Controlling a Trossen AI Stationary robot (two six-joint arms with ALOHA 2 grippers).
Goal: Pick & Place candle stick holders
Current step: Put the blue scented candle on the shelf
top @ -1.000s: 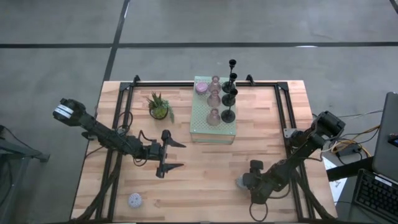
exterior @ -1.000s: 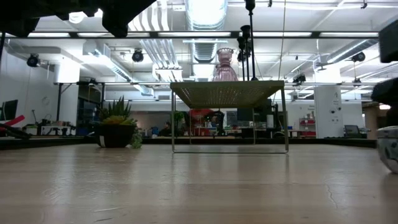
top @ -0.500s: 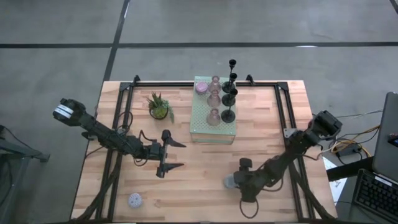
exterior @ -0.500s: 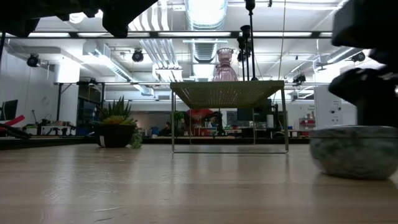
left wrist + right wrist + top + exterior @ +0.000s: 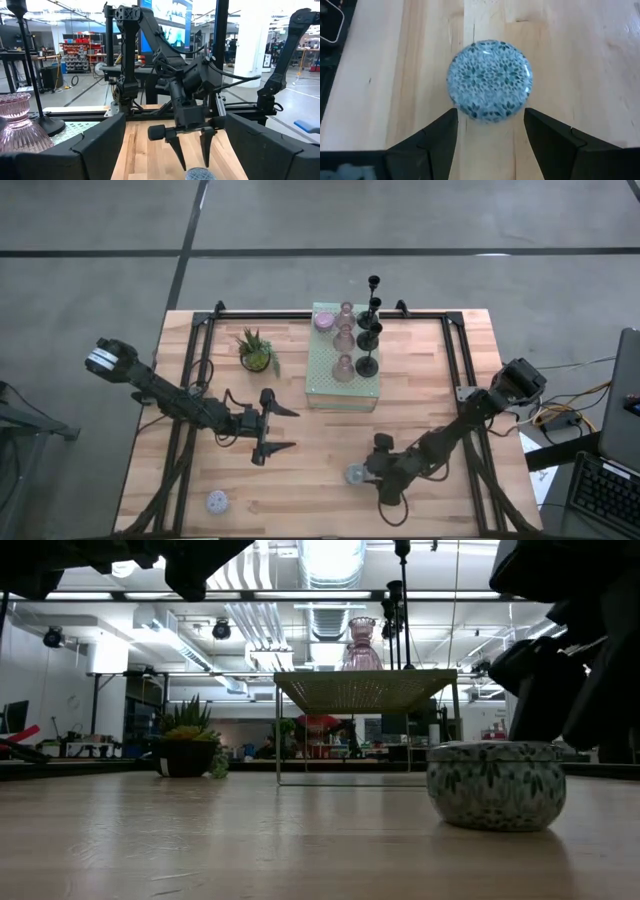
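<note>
A small round holder with a blue-green leaf pattern (image 5: 354,475) is at the table's near middle; it also shows in the low view (image 5: 497,785) and the right wrist view (image 5: 490,80). My right gripper (image 5: 366,473) is open above it. My left gripper (image 5: 284,429) is open and empty, left of centre. Pink glass holders (image 5: 343,366) and slim black holders (image 5: 368,363) stand on the pale green perforated block (image 5: 325,385). A lavender one (image 5: 324,320) stands at the block's far corner. Another patterned round holder (image 5: 217,501) stands near the front left. My right gripper has nothing between its two fingertips (image 5: 447,125). The fingers slant down from the table's right. The holder stays upright with its base at table level; whether it rests on the wood I cannot tell.
A small green potted plant (image 5: 257,352) stands left of the block. Black frame rails (image 5: 190,370) run along the table's left, right and far sides. Bare wood (image 5: 320,440) lies between the two grippers.
My right gripper has gone toward the table's left edge with the patterned holder. The holder has travelled along at table level, staying upright, a short way left to the near middle.
</note>
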